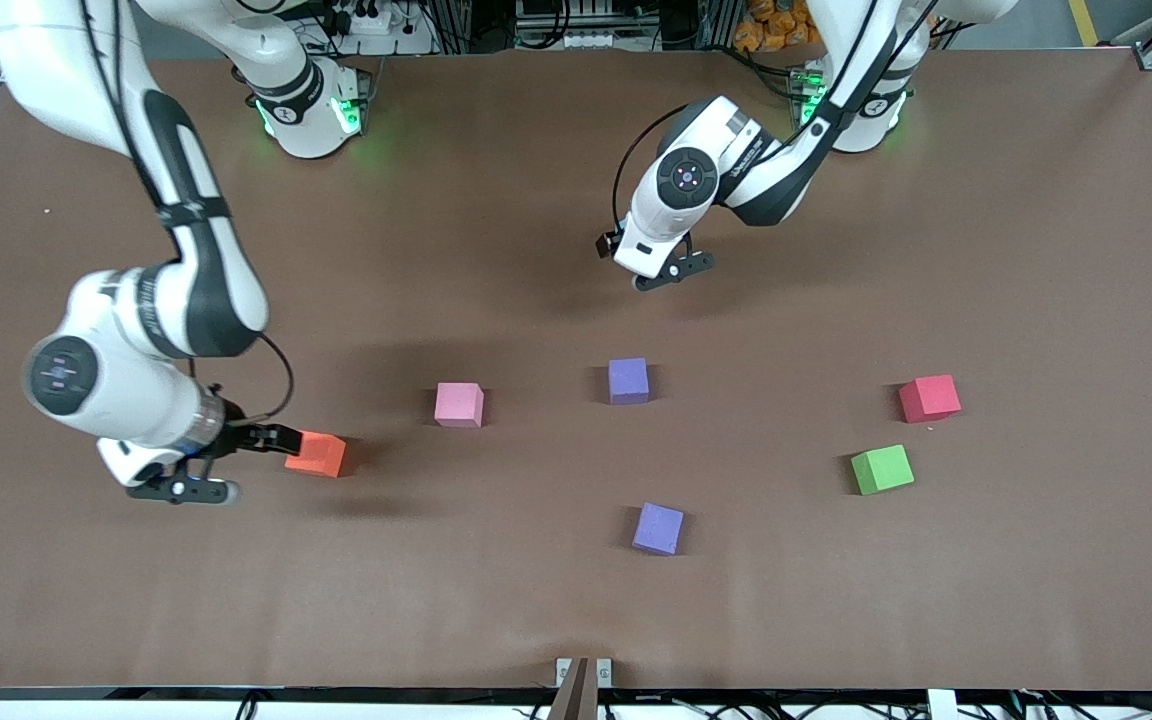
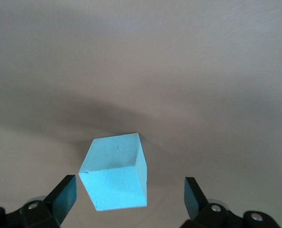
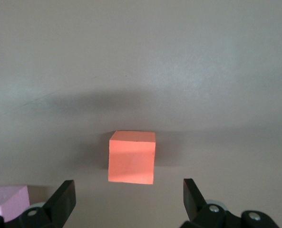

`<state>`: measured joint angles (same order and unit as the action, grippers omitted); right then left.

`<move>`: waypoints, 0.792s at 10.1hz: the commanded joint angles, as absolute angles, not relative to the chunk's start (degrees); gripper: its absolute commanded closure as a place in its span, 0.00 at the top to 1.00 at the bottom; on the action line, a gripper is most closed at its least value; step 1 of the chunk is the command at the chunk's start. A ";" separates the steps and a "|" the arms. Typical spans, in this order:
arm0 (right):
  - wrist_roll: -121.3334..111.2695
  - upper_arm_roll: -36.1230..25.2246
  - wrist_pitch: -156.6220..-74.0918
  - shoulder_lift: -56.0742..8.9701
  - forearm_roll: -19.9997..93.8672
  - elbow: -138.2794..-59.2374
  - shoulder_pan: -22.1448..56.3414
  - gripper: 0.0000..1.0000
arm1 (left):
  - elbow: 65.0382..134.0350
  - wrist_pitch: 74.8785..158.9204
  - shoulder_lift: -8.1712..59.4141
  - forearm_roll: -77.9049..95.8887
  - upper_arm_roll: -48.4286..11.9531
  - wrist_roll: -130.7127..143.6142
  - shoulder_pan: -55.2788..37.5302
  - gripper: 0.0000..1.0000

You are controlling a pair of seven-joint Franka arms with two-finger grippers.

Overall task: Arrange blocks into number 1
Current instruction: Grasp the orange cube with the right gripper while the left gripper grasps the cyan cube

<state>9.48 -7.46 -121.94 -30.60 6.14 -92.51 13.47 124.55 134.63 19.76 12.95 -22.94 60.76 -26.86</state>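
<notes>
Left tool (image 2: 130,198) held open over light blue block (image 2: 115,176); right tool (image 3: 129,199) open by orange block (image 3: 132,157), seemingly untouched

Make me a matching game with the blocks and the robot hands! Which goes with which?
Things:
1. orange block
2. light blue block
3. green block
4. pink block

Places:
A. beside the red block, nearer the front camera
B. under the open left gripper
C. between the orange block and a purple block
D. just in front of the open right gripper's fingers

Pairs: 1-D, 2-B, 3-A, 4-C
</notes>
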 commanded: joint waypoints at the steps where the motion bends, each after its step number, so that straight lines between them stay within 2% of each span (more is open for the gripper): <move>1: 11.34 -9.75 -122.87 -32.86 7.81 -92.11 15.73 1.00 | 128.92 138.07 18.55 13.45 -22.32 62.75 -27.95 1.00; 4: 11.42 -12.38 -122.96 -35.67 15.62 -92.11 16.95 1.00 | 130.78 141.23 18.72 13.62 -22.59 63.80 -27.86 1.00; 8: 11.34 -13.36 -125.42 -37.88 16.44 -92.37 18.11 1.00 | 130.78 145.10 21.61 13.71 -22.85 64.42 -28.65 1.00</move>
<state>10.84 -12.22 -124.94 -37.27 15.23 -92.64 16.86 130.43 142.91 20.54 12.95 -22.93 63.14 -27.55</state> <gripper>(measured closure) 0.000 0.000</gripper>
